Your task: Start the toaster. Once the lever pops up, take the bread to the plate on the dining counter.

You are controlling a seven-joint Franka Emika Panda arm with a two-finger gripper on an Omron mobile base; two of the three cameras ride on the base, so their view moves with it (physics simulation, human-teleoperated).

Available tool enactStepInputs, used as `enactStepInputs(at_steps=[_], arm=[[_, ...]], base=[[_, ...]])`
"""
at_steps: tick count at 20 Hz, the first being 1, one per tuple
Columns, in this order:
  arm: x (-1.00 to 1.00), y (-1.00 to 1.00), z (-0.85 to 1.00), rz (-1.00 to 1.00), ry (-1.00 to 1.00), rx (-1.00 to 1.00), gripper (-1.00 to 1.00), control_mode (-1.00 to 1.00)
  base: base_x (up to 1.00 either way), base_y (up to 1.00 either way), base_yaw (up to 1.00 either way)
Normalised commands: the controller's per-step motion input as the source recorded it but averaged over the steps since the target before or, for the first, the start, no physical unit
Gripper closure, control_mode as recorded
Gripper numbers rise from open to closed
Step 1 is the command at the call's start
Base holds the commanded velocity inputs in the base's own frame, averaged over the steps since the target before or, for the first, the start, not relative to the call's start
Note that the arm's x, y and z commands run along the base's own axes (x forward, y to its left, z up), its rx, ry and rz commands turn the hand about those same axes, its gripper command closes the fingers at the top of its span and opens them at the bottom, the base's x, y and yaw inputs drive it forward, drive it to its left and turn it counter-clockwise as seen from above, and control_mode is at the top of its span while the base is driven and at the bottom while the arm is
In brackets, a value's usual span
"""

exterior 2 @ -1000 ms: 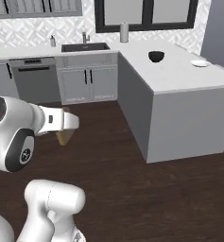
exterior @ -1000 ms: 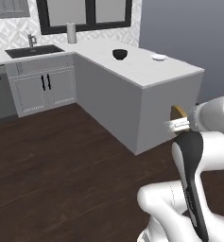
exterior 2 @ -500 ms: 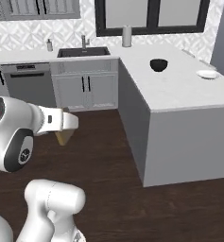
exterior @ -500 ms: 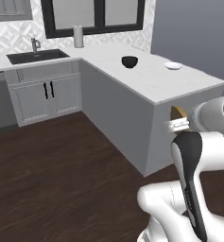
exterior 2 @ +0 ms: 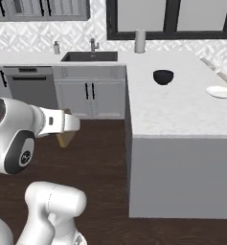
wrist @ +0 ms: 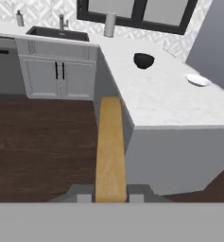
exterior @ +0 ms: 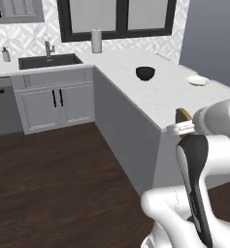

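My gripper point(wrist: 110, 196) is clenched on the bread point(wrist: 109, 146), which sits edge-on between the two fingertips and sticks straight out ahead of them, a tan slab with a slightly darker rim. In the side-on base views I see its corner poking out past the hand point(exterior 2: 64, 139), tilted a little downward there. I judge this slice to be light and fairly stiff now that it is toasted, but crumbly: the crust will take the squeeze, while the softer middle could dent or crack if I press harder, so I would hold the pinch as it is, low on one edge, and not re-grip. Because the hold is near one end, most of the slice hangs free beyond the jaws, and a sharp swing could lever it loose; the dry toasted faces should give decent friction though. Ahead of the jaws and to their right runs the dining counter point(wrist: 170, 101), its marble top at about the height of the bread's far end. Farther out on it, well apart from the slice, stands a black bowl point(wrist: 143, 60), and beyond that to the right lies the white plate point(wrist: 197, 80), near the counter's far edge, where the bread has to go down flat.
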Motion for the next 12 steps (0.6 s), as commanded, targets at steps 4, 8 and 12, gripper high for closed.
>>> enactStepInputs(at_steps=[4,8,12], arm=[[0.00,0.00,0.00,0.00,0.00,0.00,1.00,1.00],[0.00,0.00,0.00,0.00,0.00,0.00,1.00,1.00],[0.00,0.00,0.00,0.00,0.00,0.00,1.00,1.00]], base=[[0.65,-0.90,0.34],[0.41,-0.99,0.31],[0.17,-1.00,0.26]])
